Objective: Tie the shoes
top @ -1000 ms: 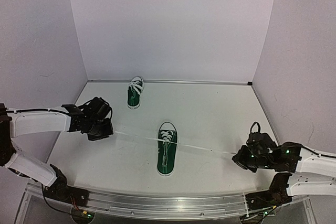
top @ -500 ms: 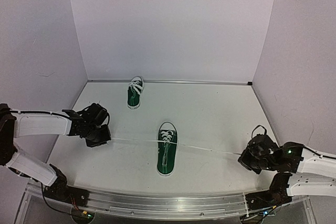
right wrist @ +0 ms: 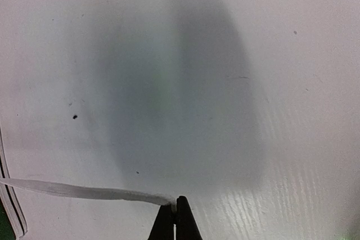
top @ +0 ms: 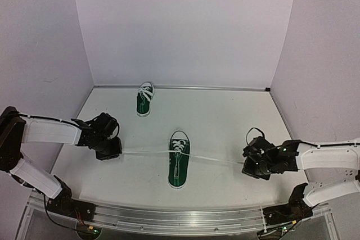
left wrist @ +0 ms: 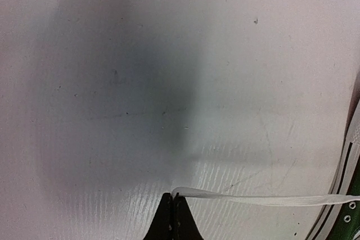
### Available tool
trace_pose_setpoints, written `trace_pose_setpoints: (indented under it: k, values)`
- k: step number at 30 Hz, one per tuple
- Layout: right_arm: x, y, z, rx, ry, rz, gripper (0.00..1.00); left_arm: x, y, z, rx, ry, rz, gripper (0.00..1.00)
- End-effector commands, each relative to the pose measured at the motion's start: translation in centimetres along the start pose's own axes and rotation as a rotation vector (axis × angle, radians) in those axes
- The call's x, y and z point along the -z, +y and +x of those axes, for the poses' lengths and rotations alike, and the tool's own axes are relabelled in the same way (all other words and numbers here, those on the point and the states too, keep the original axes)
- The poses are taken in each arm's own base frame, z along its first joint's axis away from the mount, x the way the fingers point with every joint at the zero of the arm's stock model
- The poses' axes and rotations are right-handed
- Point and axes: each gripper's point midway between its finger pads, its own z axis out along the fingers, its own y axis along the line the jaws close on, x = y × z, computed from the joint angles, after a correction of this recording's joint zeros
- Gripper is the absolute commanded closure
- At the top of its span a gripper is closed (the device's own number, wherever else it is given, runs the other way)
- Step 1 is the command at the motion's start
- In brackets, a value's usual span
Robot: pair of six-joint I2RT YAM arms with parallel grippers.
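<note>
The near green shoe point(top: 179, 160) lies mid-table, toe away from me, with its white laces pulled out to both sides. My left gripper point(top: 116, 153) is shut on the end of the left lace point(top: 146, 151), low over the table left of the shoe. In the left wrist view the pinched lace point(left wrist: 264, 199) runs right from the gripper point(left wrist: 173, 196) to the shoe's edge point(left wrist: 353, 198). My right gripper point(top: 246, 166) is shut on the right lace point(top: 216, 160); in the right wrist view this lace point(right wrist: 84, 191) leads left from the gripper point(right wrist: 176, 203). A second green shoe point(top: 144, 99) stands at the back.
Pale walls close the table point(top: 225, 116) in at the back and along both sides. A metal rail point(top: 169, 217) carrying the arm bases runs along the near edge.
The right gripper has moved left toward the near shoe, still holding its lace. The left gripper has shifted slightly nearer the front edge with its lace.
</note>
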Motion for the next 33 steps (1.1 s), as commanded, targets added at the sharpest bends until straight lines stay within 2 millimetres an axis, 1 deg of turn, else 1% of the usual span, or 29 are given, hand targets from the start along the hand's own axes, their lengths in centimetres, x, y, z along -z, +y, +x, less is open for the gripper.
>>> trace_pose_setpoints:
  k: [1, 4, 7, 9, 11, 12, 13, 16, 18, 20, 22, 24, 25, 27, 29, 31, 32, 33]
  values:
    - [-1.1, 4.3, -0.9, 0.125, 0.008, -0.063, 1.0, 0.6, -3.0, -1.6, -0.064, -0.015, 0.105, 1.0]
    - [-2.6, 5.2, -0.1, 0.161, 0.05, -0.058, 1.0, 0.2, -3.0, -1.4, -0.077, -0.003, 0.099, 1.0]
    - [-3.7, 5.4, 0.7, 0.172, 0.078, -0.059, 0.98, -0.1, -3.2, -0.8, -0.092, 0.03, 0.111, 0.99]
    - [-4.0, 5.6, 0.9, 0.175, 0.089, -0.066, 0.94, -0.4, -3.0, -0.4, -0.1, 0.046, 0.101, 0.96]
    - [-4.1, 5.5, 1.2, 0.175, 0.098, -0.069, 0.88, -0.4, -2.6, -0.2, -0.101, 0.052, 0.085, 0.91]
    - [-4.0, 5.4, 1.2, 0.173, 0.1, -0.072, 0.83, -0.4, -2.4, -0.2, -0.097, 0.051, 0.078, 0.86]
    - [-3.8, 5.4, 1.3, 0.168, 0.1, -0.077, 0.77, -0.3, -2.3, -0.2, -0.092, 0.049, 0.073, 0.81]
    - [-3.2, 5.0, 1.3, 0.145, 0.099, -0.094, 0.6, 0.3, -1.5, -0.7, -0.075, 0.014, 0.039, 0.6]
    - [-2.3, 4.8, 1.2, 0.129, 0.093, -0.118, 0.44, 1.2, -1.0, -1.5, -0.065, -0.023, 0.012, 0.45]
    - [-1.2, 4.7, 0.9, 0.115, 0.079, -0.144, 0.28, 2.2, -0.4, -2.2, -0.055, -0.059, -0.017, 0.32]
    - [0.2, 4.9, 0.1, 0.106, 0.048, -0.181, 0.18, 3.5, -0.1, -3.4, -0.041, -0.11, -0.03, 0.26]
    - [1.5, 5.0, -0.7, 0.11, 0.016, -0.211, 0.06, 4.6, -0.3, -4.3, -0.049, -0.143, -0.018, 0.23]
    - [2.0, 5.2, -1.0, 0.118, 0.0, -0.226, 0.03, 5.0, -0.9, -4.7, -0.074, -0.157, 0.004, 0.21]
    - [2.8, 5.7, -1.7, 0.149, -0.028, -0.252, 0.02, 5.5, -2.3, -5.4, -0.143, -0.174, 0.055, 0.14]
    - [3.5, 6.3, -2.2, 0.186, -0.048, -0.275, 0.02, 5.9, -4.3, -5.9, -0.238, -0.182, 0.124, 0.01]
    - [4.0, 7.1, -2.7, 0.228, -0.062, -0.29, 0.02, 6.5, -7.4, -5.5, -0.374, -0.175, 0.242, 0.01]
    - [4.3, 7.6, -2.9, 0.244, -0.068, -0.299, 0.02, 7.2, -9.6, -4.7, -0.483, -0.19, 0.319, 0.01]
    - [4.5, 8.1, -3.1, 0.262, -0.073, -0.307, 0.02, 7.7, -11.5, -3.8, -0.593, -0.229, 0.343, 0.01]
